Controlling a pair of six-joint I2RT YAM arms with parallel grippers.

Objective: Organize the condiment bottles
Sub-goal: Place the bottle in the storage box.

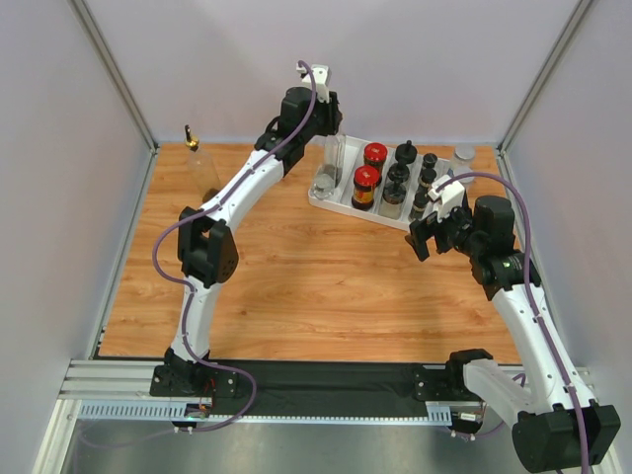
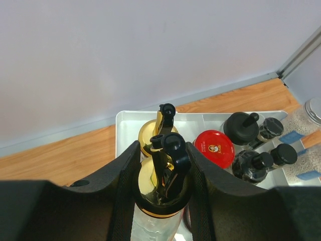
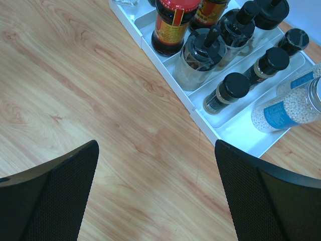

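My left gripper point(image 2: 163, 160) is closed partway on the gold collar of a tall pourer bottle point(image 2: 148, 174), pads against it on both sides. The bottle's long axis runs straight down from the gripper, upright, over the left-end compartment of the white tray point(image 2: 122, 125). I cannot tell whether its base has reached the tray floor. A second pourer bottle point(image 2: 149, 136) stands just beyond it in the same compartment, so any lowering has to stay vertical to keep clear of that neighbour.

The next compartment holds the red-lidded jars point(image 1: 370, 168), and the ones to the right hold the black-capped jars point(image 3: 225, 93). Two silver-lidded jars stand inside the tray's right end. A third pourer bottle point(image 1: 200, 166) stands alone at the upper left of the top view, well apart from the tray – my left arm is the nearer one for it.

My right gripper point(image 3: 156, 150) is spread wide and holds nothing, above the bare worktop point(image 3: 75, 75) with the tray at the upper right of its wrist view.
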